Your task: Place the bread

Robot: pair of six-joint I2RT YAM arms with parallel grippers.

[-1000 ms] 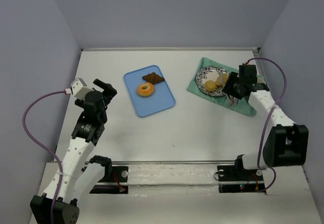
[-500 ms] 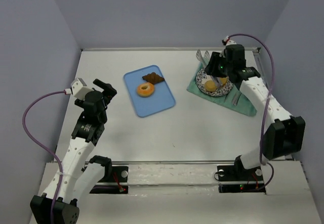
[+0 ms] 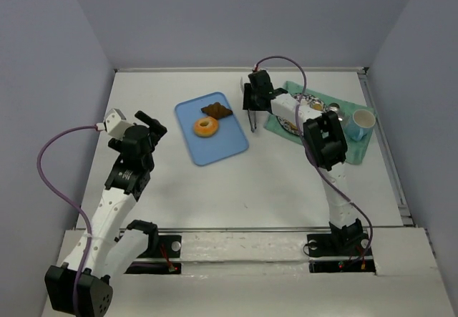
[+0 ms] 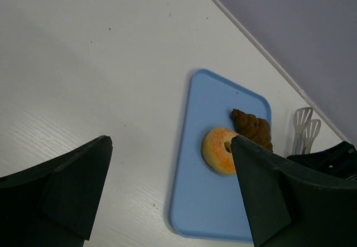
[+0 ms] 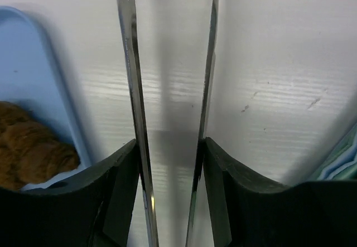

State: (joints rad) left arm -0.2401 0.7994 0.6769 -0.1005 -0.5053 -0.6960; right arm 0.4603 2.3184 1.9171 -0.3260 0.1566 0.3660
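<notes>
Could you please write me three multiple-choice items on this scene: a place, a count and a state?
1. Where is the doughnut? A on the blue tray B on the tabletop C in the air
2. How many pastries are on the tray? A one B two C four
3. The right hand is: A open, empty B gripping tongs C gripping the doughnut
Answers: 1 A, it lies on the tray; 2 B, doughnut and brown pastry; 3 B, it clamps the tongs' two arms.
</notes>
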